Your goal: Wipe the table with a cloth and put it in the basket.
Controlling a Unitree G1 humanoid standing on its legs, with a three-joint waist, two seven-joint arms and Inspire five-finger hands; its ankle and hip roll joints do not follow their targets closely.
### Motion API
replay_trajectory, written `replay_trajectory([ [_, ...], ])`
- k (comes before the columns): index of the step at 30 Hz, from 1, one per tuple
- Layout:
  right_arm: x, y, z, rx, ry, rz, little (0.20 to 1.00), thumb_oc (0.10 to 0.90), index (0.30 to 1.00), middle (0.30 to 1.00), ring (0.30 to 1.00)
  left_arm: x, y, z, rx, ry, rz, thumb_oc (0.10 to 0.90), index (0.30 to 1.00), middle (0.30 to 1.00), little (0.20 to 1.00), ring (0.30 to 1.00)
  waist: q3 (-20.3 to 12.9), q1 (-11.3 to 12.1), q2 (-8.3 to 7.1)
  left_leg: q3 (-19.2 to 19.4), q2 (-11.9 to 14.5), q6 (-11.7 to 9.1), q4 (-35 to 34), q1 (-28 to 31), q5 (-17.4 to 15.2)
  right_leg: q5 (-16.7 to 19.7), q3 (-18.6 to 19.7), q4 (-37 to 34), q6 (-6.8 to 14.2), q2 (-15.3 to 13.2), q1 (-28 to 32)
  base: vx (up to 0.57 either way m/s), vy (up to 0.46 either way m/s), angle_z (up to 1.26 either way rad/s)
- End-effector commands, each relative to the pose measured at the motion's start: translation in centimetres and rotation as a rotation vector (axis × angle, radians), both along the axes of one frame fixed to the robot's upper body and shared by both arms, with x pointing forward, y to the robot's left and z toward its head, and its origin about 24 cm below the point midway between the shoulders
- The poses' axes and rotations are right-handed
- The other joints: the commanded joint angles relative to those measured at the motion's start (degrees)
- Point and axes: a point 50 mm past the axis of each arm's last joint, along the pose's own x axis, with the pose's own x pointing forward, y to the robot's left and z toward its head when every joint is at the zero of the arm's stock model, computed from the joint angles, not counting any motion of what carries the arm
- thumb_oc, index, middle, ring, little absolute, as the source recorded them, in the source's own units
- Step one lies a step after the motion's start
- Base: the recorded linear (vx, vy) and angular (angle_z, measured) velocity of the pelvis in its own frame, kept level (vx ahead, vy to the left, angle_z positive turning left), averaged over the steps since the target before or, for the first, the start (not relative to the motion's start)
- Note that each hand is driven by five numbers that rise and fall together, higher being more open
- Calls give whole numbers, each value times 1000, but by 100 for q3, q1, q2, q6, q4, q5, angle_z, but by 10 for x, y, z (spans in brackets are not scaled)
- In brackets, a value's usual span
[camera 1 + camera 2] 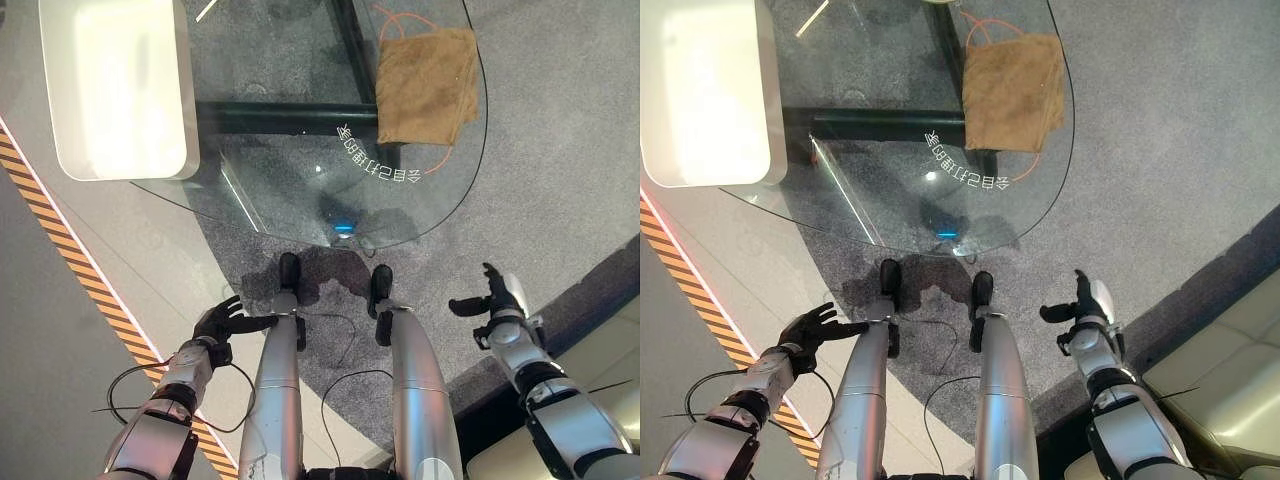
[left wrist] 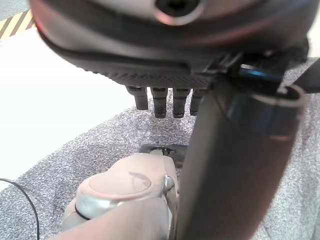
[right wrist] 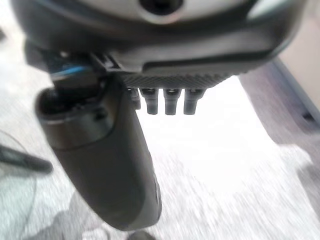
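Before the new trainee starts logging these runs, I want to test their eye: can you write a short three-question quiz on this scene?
1. True or false: the brown cloth lies flat on the glass table.
2. Which hand holds the cloth? A) the left hand B) the right hand C) neither
3. Fill in: the white basket stands at the table's ____ side, by the robot's own sides.

Key: 1 true. 2 C: both hands hang low beside the robot with fingers relaxed, well short of the table. 3 left; the cloth lies toward the right.
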Motion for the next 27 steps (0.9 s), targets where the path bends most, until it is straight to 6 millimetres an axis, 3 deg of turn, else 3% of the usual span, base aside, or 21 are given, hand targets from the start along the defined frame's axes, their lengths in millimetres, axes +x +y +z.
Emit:
replay_trajectory([
  [1, -16, -48, 24, -126, -83, -142, 900, 800, 900, 900, 900, -21, 34, -4, 52, 58, 59, 800, 900, 900, 900, 900, -57, 92, -133, 383, -436, 365, 835, -137, -590, 540, -299, -681, -91, 243, 299, 6, -19, 6],
  [4, -13, -52, 35, -137, -132, -156, 900, 800, 900, 900, 900, -22, 36, -3, 53, 57, 61, 800, 900, 900, 900, 900, -57, 100, -145, 366, -430, 365, 789, -127, -576, 561, -310, -714, -84, 249, 304, 4, -10, 3],
  [6, -4, -57, 63, -164, -238, -164, 900, 800, 900, 900, 900, -24, 37, -4, 56, 54, 62, 800, 900, 900, 900, 900, -57, 119, -158, 353, -414, 364, 737, -131, -553, 597, -323, -768, -67, 241, 308, 0, 0, 0],
  [13, 21, -50, 150, -229, -527, -132, 900, 800, 900, 900, 900, -28, 38, -6, 58, 47, 80, 800, 900, 900, 900, 900, -57, 125, -200, 364, -388, 359, 616, -146, -519, 661, -386, -885, -50, 229, 285, 0, 0, 0],
  [20, 39, -8, 242, -294, -811, -18, 900, 800, 900, 900, 900, -24, 32, -6, 45, 31, 79, 800, 900, 900, 900, 900, -57, 162, -185, 364, -388, 334, 489, -209, -456, 694, -420, -977, -44, 225, 201, 1, 5, 0],
  [21, 40, 1, 253, -309, -841, 10, 900, 800, 900, 900, 900, -26, 30, -8, 44, 35, 77, 800, 900, 900, 900, 900, -57, 180, -180, 340, -385, 304, 507, -106, -622, 541, -388, -941, 0, 247, 289, 36, -2, -1],
  [23, 41, 12, 273, -334, -890, 41, 900, 800, 900, 900, 900, -23, 28, -6, 47, 26, 67, 800, 900, 900, 900, 900, -57, 199, -187, 340, -411, 327, 386, -211, -407, 703, -433, -1066, -38, 239, 206, -64, 3, 1],
  [27, 43, 36, 302, -394, -948, 105, 900, 800, 900, 900, 900, -22, 21, -8, 40, 18, 57, 800, 900, 900, 900, 900, -57, 251, -158, 286, -443, 320, 228, -180, -339, 707, -437, -1150, -35, 252, 221, -23, 2, 0],
])
